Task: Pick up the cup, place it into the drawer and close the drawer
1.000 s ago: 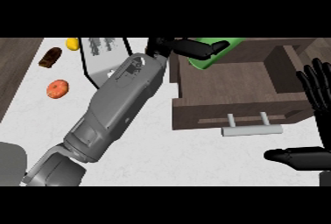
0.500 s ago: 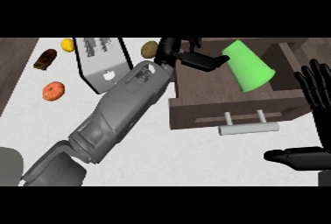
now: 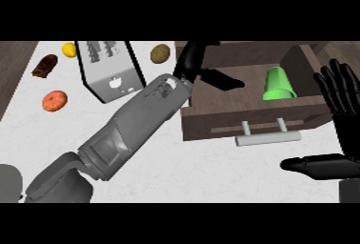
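Observation:
The green cup lies inside the open brown drawer, toward its right side, free of any hand. My left hand hangs over the drawer's left part, fingers straight, thumb sticking out toward the cup, holding nothing. A gap separates it from the cup. My right hand rests open at the right edge, fingers up, beside the drawer's right end. The drawer's pale bar handle faces me.
A grey toaster stands left of the drawer. Around it lie a yellow lemon, a brown pastry, an orange doughnut and a brownish potato. White counter spreads in front.
The cup has left my left hand and now lies in the drawer. The left hand has opened and moved a little toward me and to the right. The right hand stays still.

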Robot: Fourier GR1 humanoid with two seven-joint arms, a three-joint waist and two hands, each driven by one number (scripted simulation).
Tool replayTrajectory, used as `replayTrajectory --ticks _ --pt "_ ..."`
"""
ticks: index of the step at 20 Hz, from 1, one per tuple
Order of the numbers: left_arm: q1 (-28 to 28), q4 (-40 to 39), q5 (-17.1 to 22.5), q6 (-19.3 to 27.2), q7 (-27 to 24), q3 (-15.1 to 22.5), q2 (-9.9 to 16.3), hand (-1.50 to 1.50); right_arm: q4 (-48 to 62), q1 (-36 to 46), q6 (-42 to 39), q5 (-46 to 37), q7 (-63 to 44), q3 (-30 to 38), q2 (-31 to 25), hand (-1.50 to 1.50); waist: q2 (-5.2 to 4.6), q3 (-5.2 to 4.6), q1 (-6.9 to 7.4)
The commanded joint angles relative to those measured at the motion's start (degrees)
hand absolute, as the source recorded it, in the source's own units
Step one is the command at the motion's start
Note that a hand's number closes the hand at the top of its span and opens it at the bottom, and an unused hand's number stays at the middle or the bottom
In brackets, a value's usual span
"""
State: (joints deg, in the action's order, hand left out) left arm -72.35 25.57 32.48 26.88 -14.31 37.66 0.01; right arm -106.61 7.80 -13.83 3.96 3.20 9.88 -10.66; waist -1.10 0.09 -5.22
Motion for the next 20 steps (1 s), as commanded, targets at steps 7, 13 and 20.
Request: replayTrajectory --ticks 7,13,20 --pt "-0.7 3.5 5.1 3.2 -7.5 -0.9 0.0 -1.5 0.0 0.3 -7.0 11.6 -1.8 1.1 -0.9 -1.5 0.29 -0.05 1.17" --pt "-2.1 5.3 5.4 1.2 -6.8 -5.2 0.4 -1.5 -3.1 -4.7 -11.9 9.5 0.4 2.7 -5.9 1.5 1.06 -0.07 4.14" --pt "2.3 12.9 6.7 1.0 -4.6 -8.7 5.1 -1.5 -11.9 -8.7 -12.4 0.3 -5.4 -2.3 -8.5 1.5 1.61 -0.14 5.67"
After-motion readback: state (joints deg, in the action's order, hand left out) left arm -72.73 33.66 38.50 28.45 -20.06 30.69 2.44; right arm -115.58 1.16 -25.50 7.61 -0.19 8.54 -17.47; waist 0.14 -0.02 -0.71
